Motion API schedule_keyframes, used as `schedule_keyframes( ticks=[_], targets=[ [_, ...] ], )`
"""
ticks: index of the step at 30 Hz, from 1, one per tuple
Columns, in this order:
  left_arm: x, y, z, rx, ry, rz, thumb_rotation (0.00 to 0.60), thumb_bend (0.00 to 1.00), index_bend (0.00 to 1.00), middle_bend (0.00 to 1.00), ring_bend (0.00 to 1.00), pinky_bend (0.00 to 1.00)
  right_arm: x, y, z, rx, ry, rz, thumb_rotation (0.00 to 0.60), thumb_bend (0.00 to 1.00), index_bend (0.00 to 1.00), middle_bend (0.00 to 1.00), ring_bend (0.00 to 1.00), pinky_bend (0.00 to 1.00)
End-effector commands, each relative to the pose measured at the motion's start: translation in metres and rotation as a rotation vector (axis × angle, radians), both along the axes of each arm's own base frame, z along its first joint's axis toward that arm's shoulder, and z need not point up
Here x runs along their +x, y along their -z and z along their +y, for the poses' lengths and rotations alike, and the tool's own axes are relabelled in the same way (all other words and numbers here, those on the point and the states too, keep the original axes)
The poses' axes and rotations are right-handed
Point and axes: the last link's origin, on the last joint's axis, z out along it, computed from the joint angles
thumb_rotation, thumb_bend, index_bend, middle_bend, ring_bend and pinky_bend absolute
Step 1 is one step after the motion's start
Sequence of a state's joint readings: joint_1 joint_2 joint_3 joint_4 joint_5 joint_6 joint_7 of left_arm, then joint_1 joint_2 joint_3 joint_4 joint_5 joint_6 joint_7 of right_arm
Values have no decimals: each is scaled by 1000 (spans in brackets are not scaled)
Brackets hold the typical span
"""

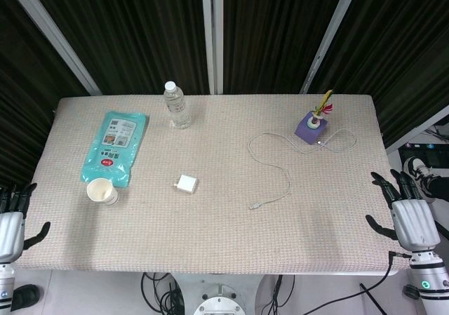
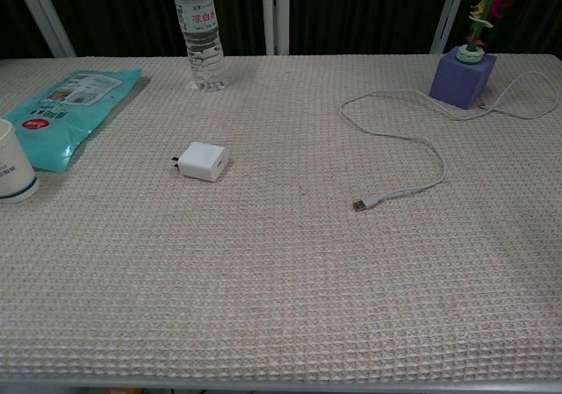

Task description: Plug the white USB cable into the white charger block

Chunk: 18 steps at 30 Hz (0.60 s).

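Observation:
The white charger block (image 1: 186,184) (image 2: 203,161) lies flat near the middle of the table, its prongs pointing left. The white USB cable (image 1: 280,171) (image 2: 421,148) snakes from beside the purple block down to its metal plug (image 1: 255,206) (image 2: 362,205), which rests right of the charger with a gap between them. My left hand (image 1: 12,225) hovers off the table's front left corner, fingers spread, holding nothing. My right hand (image 1: 410,217) hangs off the front right edge, fingers apart and empty. Neither hand shows in the chest view.
A water bottle (image 1: 177,104) (image 2: 199,27) stands at the back. A teal wipes pack (image 1: 116,145) (image 2: 63,109) and a paper cup (image 1: 102,191) (image 2: 12,173) sit at the left. A purple block with a flower (image 1: 312,125) (image 2: 463,74) stands back right.

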<state>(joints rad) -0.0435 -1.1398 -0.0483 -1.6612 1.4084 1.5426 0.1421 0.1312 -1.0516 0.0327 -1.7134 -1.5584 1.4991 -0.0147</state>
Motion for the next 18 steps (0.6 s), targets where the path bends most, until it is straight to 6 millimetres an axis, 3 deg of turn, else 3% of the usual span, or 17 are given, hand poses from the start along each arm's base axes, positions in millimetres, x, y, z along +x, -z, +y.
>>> schedule_keyframes(
  ticks=[1, 10, 13, 18],
  targets=[
    [0, 0, 0, -1, 1, 0, 600, 247, 106, 74, 0, 0, 1, 1, 0, 1, -3, -3, 600, 153, 86, 247, 11, 41],
    [0, 1, -1, 4, 19, -4, 600, 246, 106, 74, 0, 0, 16, 16, -11, 74, -57, 7, 600, 146, 106, 253, 12, 41],
    [1, 1, 0, 0, 21, -4, 600, 245, 106, 74, 0, 0, 36, 32, -27, 128, -115, 17, 600, 148, 158, 269, 16, 43],
    [3, 1, 1, -7, 30, -1, 600, 245, 107, 74, 0, 0, 77, 76, -61, 259, -213, 67, 600, 168, 277, 310, 29, 44]
  ],
)
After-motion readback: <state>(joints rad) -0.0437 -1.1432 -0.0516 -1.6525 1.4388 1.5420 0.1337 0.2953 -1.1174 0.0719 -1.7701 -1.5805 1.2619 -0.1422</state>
